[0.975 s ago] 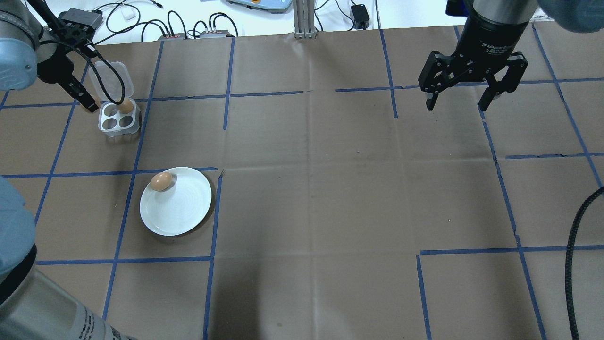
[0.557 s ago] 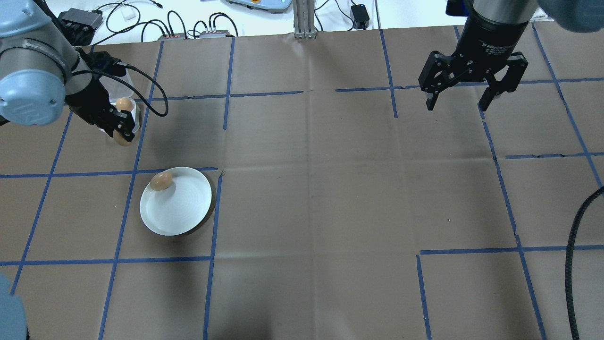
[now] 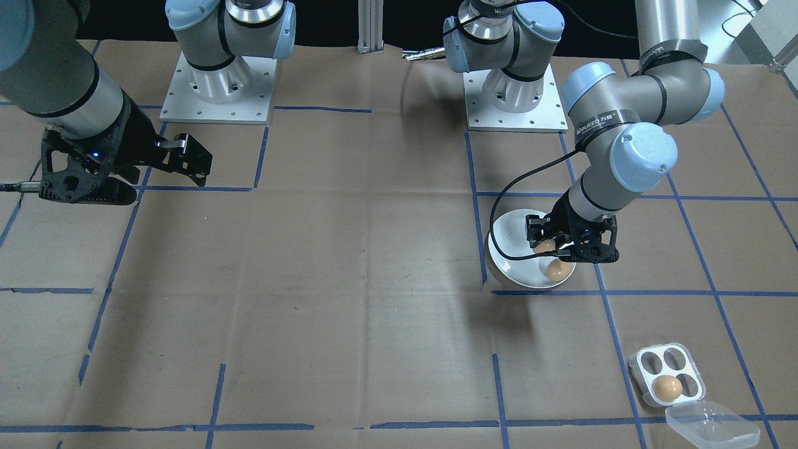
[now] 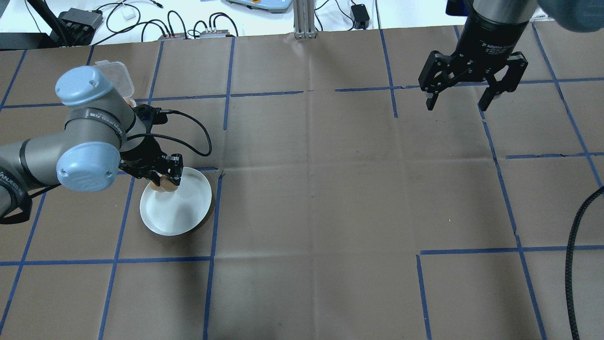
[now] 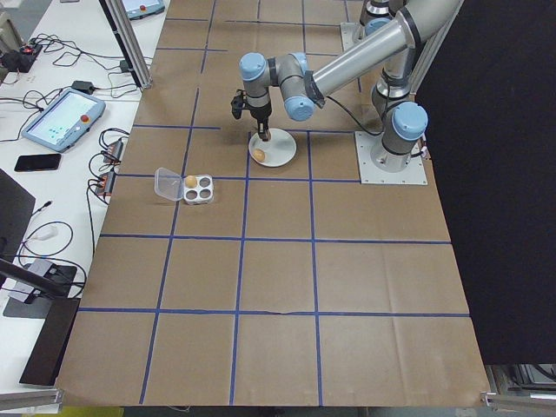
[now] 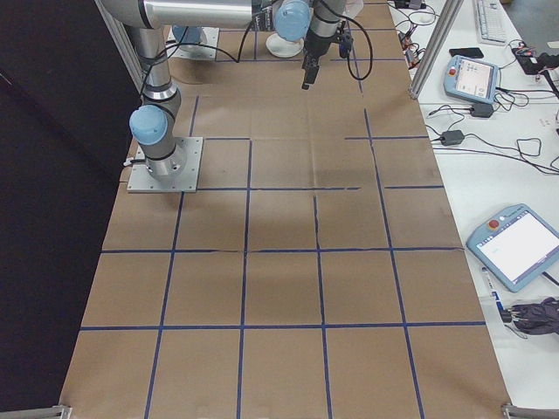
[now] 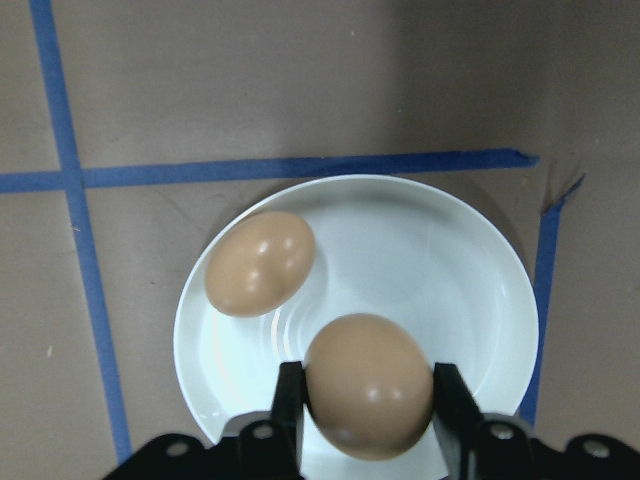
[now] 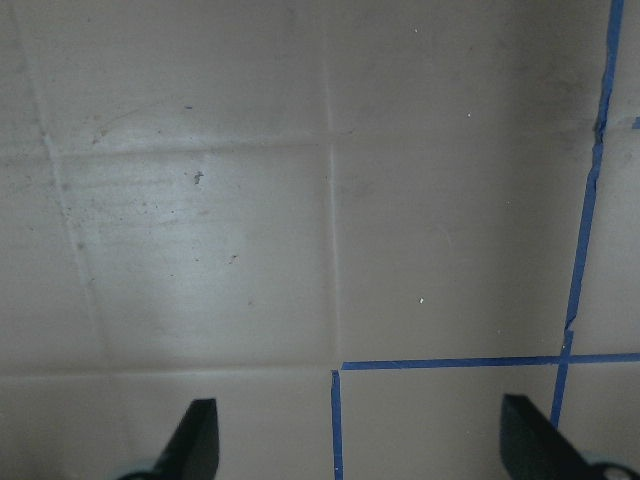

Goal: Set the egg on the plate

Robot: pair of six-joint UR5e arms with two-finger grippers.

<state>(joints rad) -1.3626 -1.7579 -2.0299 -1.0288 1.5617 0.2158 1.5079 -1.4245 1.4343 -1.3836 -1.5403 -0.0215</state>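
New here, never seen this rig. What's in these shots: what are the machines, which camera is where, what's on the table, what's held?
Two robot arms at a paper-covered table with blue tape lines. Cameras: one overhead, one facing the robot, one at each table end, one on each wrist. The left end effector grips a brown egg over a white plate, where another egg already lies. The right end effector hangs open and empty. A clear egg tray holds one more egg, its lid open.

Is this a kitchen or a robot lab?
Probably a robot lab: two robot arms bolted to a table covered in brown paper with blue tape lines, control tablets and cables alongside. The plate is practice.
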